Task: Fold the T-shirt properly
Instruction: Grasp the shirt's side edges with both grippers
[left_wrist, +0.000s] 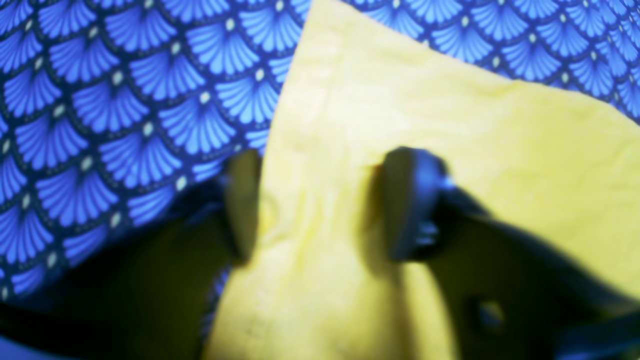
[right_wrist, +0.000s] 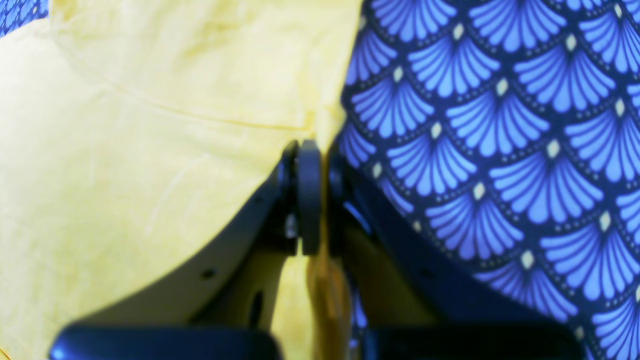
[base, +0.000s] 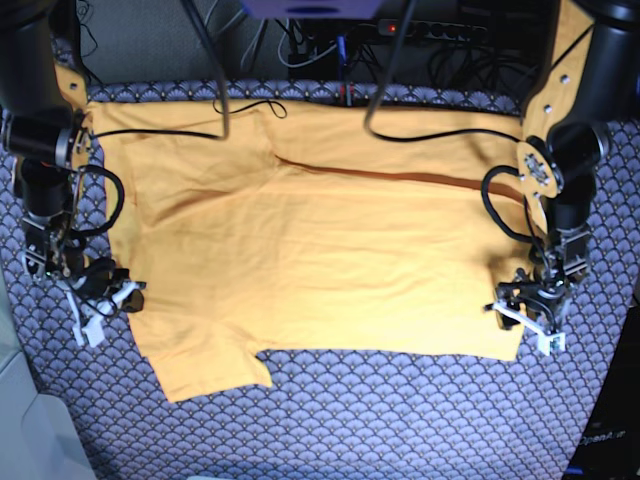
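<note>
The T-shirt (base: 320, 240) lies spread flat on the table (base: 400, 420); this looks like the grasping step, the right gripper (right_wrist: 317, 150) clenched on its left edge, the left gripper (left_wrist: 320, 200) straddling the right edge, not visibly pinched; next likely calls for pinching, then lifting together.

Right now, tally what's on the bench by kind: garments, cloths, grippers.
T-shirt: 1
Tablecloth: 1
Grippers: 2 (left gripper, right gripper)
Total: 4
</note>
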